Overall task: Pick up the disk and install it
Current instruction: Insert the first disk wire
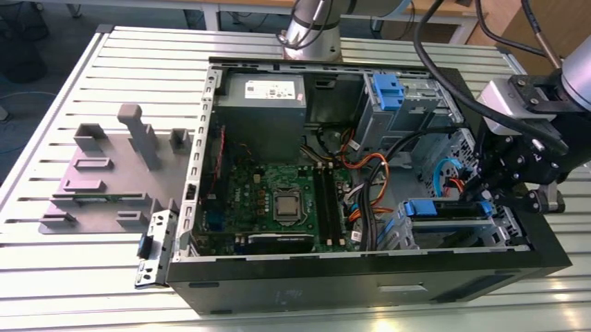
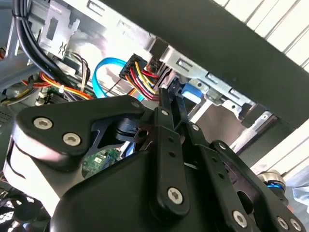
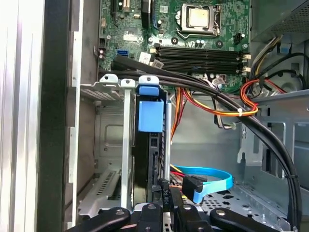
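Observation:
The disk sits on edge inside the metal drive cage at the front corner of the open computer case, on the exterior view's right. Its blue carrier tab faces the motherboard, and its dark body fills the slot. My gripper reaches down inside the case at the disk's far end. Its two black fingers lie together, shut, with their tips against the blue rail. In the first wrist view the fingertips press at the end of the disk.
A blue SATA cable and bundled power wires lie close beside the fingers. Thick black cables cross above the cage. A second blue carrier sits in the upper bay. A grey fixture plate lies outside the case.

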`<state>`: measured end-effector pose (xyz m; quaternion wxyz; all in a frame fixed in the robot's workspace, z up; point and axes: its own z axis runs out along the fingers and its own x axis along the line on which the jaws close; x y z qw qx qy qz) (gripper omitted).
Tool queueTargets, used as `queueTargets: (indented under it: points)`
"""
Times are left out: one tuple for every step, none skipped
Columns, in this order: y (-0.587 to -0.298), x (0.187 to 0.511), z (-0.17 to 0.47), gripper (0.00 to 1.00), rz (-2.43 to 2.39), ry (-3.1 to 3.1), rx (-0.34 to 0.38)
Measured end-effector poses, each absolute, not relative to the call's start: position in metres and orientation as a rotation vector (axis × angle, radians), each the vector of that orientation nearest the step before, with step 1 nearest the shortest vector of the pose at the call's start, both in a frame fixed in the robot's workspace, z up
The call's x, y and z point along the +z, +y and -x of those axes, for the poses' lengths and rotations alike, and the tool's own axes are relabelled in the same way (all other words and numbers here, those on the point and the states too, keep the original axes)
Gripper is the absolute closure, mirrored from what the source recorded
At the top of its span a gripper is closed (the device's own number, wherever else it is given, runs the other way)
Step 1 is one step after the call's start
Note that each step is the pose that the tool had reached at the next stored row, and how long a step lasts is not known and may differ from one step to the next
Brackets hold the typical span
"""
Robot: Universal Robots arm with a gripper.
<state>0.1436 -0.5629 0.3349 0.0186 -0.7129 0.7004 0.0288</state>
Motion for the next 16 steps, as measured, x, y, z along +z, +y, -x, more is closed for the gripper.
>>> queueTargets:
  points:
    - [-0.5632,0.3348,-0.1420,0.82,2.212,2.174,0.092]
    - [-0.5633,0.3346,-0.1408,0.82,2.211,2.173,0.094]
    - [-0.5636,0.3344,-0.1401,0.82,2.210,2.172,0.096]
    - [-0.5639,0.3341,-0.1397,0.82,2.209,2.171,0.098]
    - [-0.5644,0.3338,-0.1394,0.82,2.209,2.170,0.099]
    - [-0.5651,0.3336,-0.1393,0.82,2.208,2.169,0.101]
    - [-0.5659,0.3332,-0.1391,0.82,2.207,2.168,0.103]
    - [-0.5667,0.3329,-0.1389,0.82,2.206,2.168,0.104]
    - [-0.5675,0.3326,-0.1386,0.82,2.206,2.167,0.105]
    - [-0.5682,0.3323,-0.1381,0.82,2.205,2.167,0.106]
    - [-0.5687,0.3321,-0.1376,0.82,2.205,2.166,0.107]
    - [-0.5691,0.3320,-0.1369,0.82,2.204,2.165,0.108]
    - [-0.5693,0.3318,-0.1360,0.82,2.203,2.164,0.110]
    - [-0.5694,0.3317,-0.1355,0.82,2.202,2.163,0.112]
    - [-0.5694,0.3316,-0.1352,0.82,2.202,2.163,0.114]
    - [-0.5694,0.3315,-0.1352,0.82,2.201,2.162,0.115]
